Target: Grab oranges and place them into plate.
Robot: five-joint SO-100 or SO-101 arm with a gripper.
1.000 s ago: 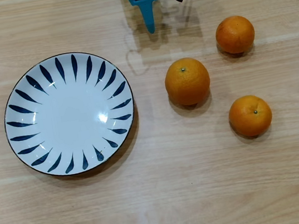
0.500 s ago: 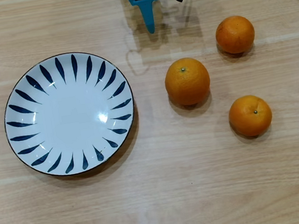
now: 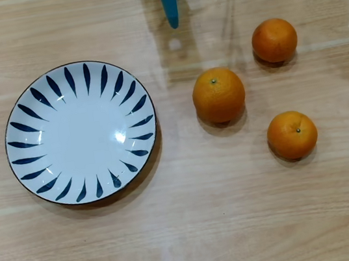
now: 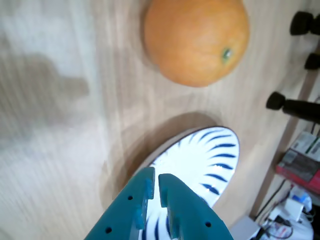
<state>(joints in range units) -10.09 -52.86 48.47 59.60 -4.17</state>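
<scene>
Teal plastic is all you see of your gripper: in the wrist view its two fingers rise from the bottom edge with only a thin slit between the tips, so it is closed and empty. In the overhead view the gripper pokes in from the top edge, its tip pointing down the picture over the bare wooden table. Below and to the left of that tip sits the plate, white with dark blue petal strokes, nothing lying in it. The largest orange lies below the tip and slightly right, near the plate's right rim but apart from it. A second orange sits further right, level with a spot just under the tip, and the third orange lies lowest and furthest from it. In the wrist view the plate shows just past your fingertips, with one orange beyond it, not touching it.
</scene>
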